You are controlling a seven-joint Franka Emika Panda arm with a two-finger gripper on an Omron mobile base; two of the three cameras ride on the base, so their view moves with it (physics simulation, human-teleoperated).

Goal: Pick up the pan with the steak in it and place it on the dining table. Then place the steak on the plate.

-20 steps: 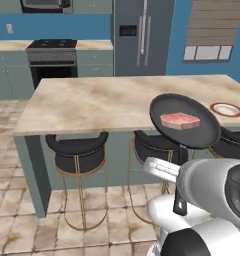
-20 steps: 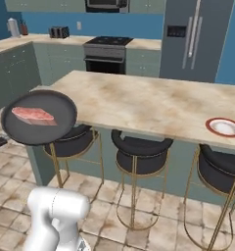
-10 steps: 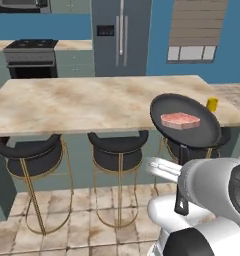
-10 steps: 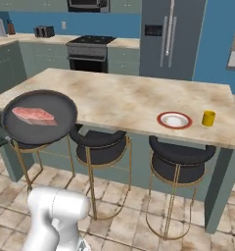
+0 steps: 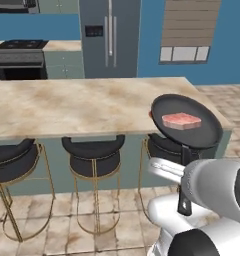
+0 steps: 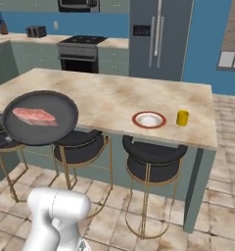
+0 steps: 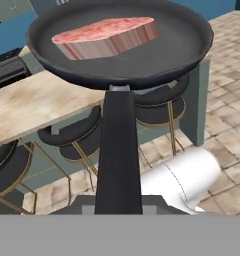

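Observation:
My gripper (image 7: 118,202) is shut on the long handle of the black pan (image 7: 120,42), holding it tilted in the air. The pinkish steak (image 7: 106,36) lies flat inside it. From the left base view the pan (image 5: 187,121) with the steak (image 5: 181,120) hangs over the front right part of the dining table (image 5: 67,105). In the right base view the pan (image 6: 39,117) and steak (image 6: 34,116) float at the left, in front of the dining table (image 6: 105,93). The red-rimmed plate (image 6: 149,119) rests on the tabletop near its right end, apart from the pan.
A yellow cup (image 6: 182,117) stands just right of the plate. Black gold-legged stools (image 5: 93,152) (image 6: 153,158) line the table's near side below the pan. A fridge (image 5: 109,37) and a stove (image 5: 19,55) stand against the far wall. Tiled floor lies around the table's right end.
Both base views have shifted: the base has driven right along the table, bringing the plate and cup closer to the middle of the right view. The pan stays held the same way.

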